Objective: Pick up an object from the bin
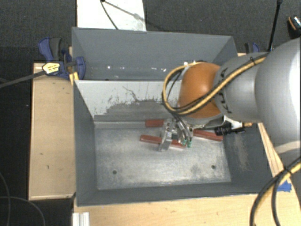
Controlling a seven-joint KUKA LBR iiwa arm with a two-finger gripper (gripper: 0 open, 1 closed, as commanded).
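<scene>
Wrist fitted with a rounded, dome-shaped orange cover (200,91), glossy finish.

Right of the orange cover: arm (277,84) in a thick cylindrical casing, smooth silver-grey, with a paler band along the lower edge.

At the right edge of the orange cover: silver-grey casing.

Across the orange cover: bundled cables (221,86), black and yellow-tan, routed from the upper right and looped round the left side. More dark cabling below and right of the orange cover.

Below right of the orange cover: black connector (230,128) with a white insert.

Below left of the orange cover: gripper (164,142) in bare grey metal, with a small green part (189,144) alongside.
</scene>
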